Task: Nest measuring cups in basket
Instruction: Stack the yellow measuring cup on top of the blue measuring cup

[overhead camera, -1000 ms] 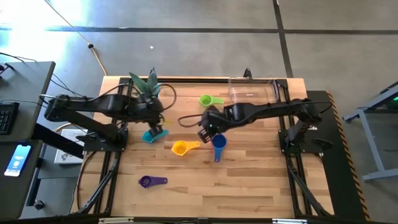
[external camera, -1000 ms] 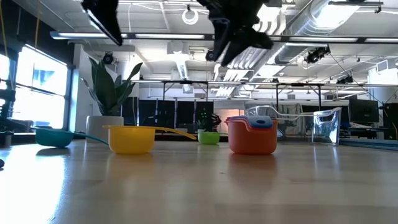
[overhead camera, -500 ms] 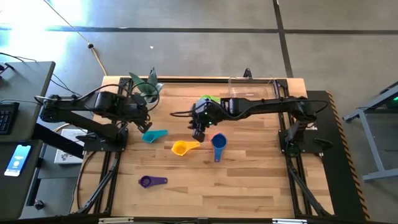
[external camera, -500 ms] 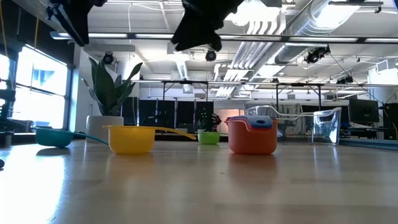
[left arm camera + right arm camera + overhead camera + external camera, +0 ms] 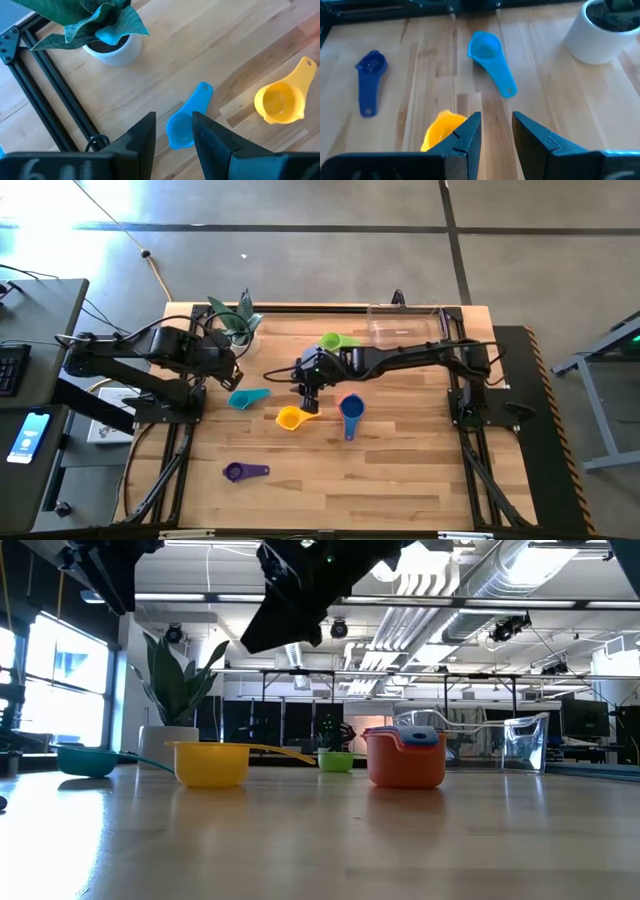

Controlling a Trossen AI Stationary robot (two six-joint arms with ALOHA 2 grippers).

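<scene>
My right gripper (image 5: 307, 377) (image 5: 497, 135) hangs open above the table, near the yellow cup (image 5: 294, 417) (image 5: 441, 131). My left gripper (image 5: 229, 370) (image 5: 173, 142) is open too, in the air over the teal cup (image 5: 186, 126). The blue cup (image 5: 350, 411) sits nested in an orange-red cup (image 5: 405, 765). The green cup (image 5: 338, 341) stands near the clear basket (image 5: 405, 326), and the purple cup (image 5: 243, 471) lies toward the near edge. All the cups rest on their bottoms on the table.
A white pot with a green plant (image 5: 236, 321) (image 5: 111, 49) stands at the far left, close to my left gripper. The basket sits at the far edge, right of centre. Bare wood lies along the near half and the right side.
My right gripper has travelled toward the table's left, from above the blue cup to near the yellow cup. My left gripper has drawn back toward the left edge, off the teal cup, which stays where it was.
</scene>
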